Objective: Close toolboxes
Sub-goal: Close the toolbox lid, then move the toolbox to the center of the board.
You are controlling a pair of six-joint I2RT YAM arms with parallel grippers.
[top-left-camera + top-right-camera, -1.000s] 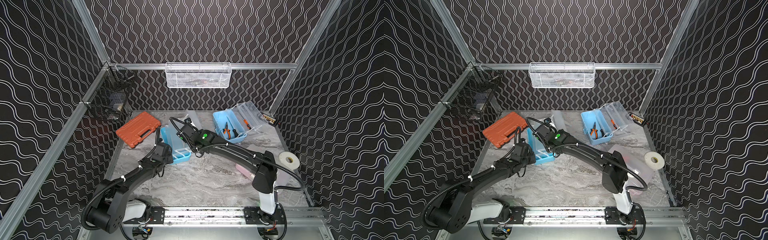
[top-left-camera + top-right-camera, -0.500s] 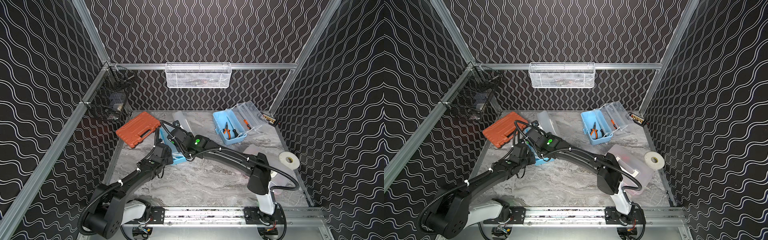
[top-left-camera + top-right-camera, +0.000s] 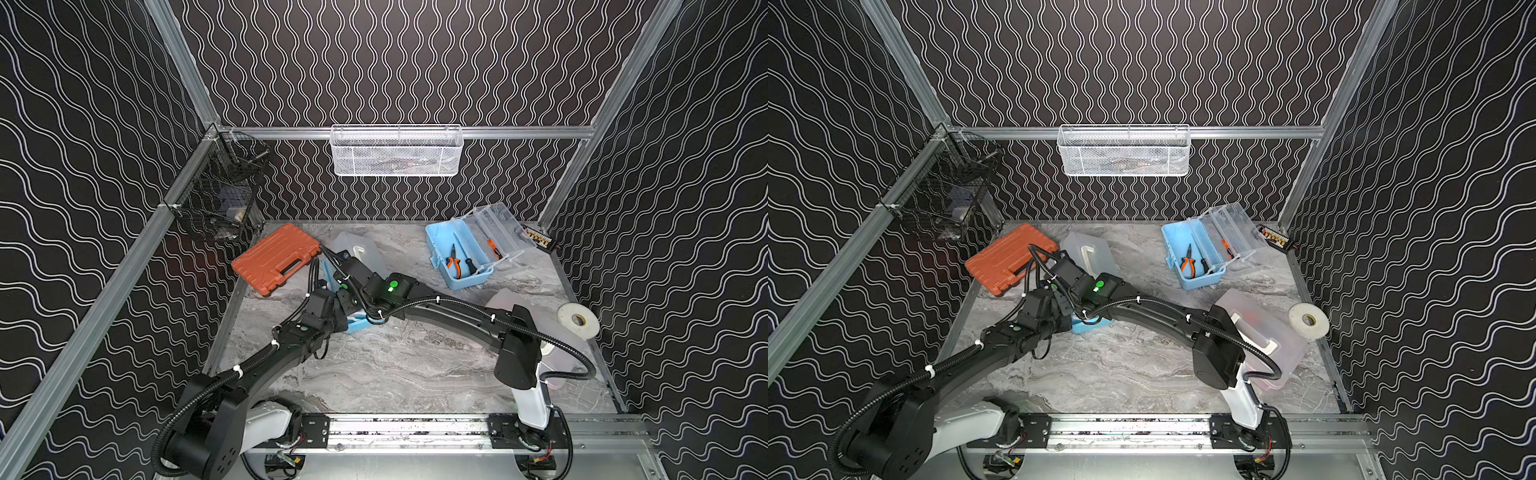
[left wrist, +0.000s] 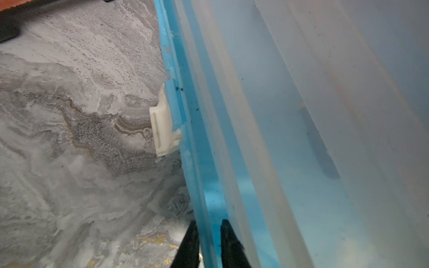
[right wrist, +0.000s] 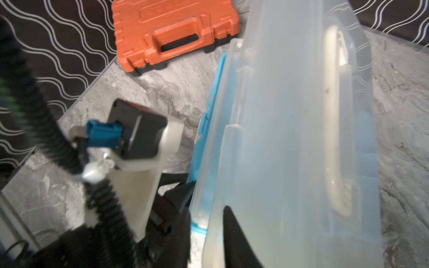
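Right arm (image 3: 449, 311) has swung left over the last second, and its wrist now crowds the left arm (image 3: 270, 365) over the near-left toolbox (image 3: 356, 326).

- **Marble table** (image 3: 395, 374): everything sits on it.
- **Near-left toolbox:** left of centre, blue base, clear lid (image 3: 353, 249) tilted up off the base, not shut.
- **Pink toolbox** (image 3: 1258, 332): near right, lid down, partly behind the right arm.
- **Far-right toolbox** (image 3: 457, 257): open, lid laid back.
- **Orange case** (image 3: 274, 257): far left, closed.
- **Tape roll** (image 3: 577, 320): by the right edge.
- **Pliers** (image 3: 453, 264): inside the far-right toolbox.
- **Left gripper** (image 4: 208, 222): jaws narrow, pinching the near-left toolbox's blue rim.
- **Right gripper** (image 5: 207, 215): at the lid. One finger shows through the clear plastic and the other is blurred, so I can't tell if it grips.
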